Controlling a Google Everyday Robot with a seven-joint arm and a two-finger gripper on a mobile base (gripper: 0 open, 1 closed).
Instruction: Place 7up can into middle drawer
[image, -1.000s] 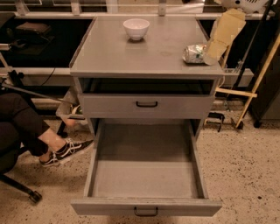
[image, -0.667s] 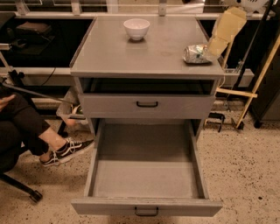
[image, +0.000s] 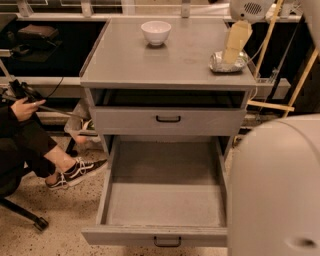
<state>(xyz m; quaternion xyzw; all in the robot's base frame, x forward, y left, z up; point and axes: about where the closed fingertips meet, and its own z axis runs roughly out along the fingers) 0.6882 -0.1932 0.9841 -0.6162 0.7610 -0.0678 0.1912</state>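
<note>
The 7up can (image: 220, 63), silver and dented, lies on its side at the right front of the grey cabinet top (image: 150, 65). My gripper (image: 235, 49) comes down from the upper right, and its cream-coloured end sits right over the can, covering part of it. The middle drawer (image: 155, 234) is the lowest one. It is pulled far out toward me, and nothing lies on its deep grey floor. It has a small black handle on its front.
A white bowl (image: 156, 32) stands at the back centre of the top. The shallower drawer (image: 168, 120) above is closed. My white arm (image: 275, 190) fills the lower right and hides the drawer's right corner. A seated person's leg and sneaker (image: 75, 172) are at the left.
My gripper has moved left from beside the can to directly over it. My arm now fills the lower right of the view. The seated person's hand has come up at the left.
</note>
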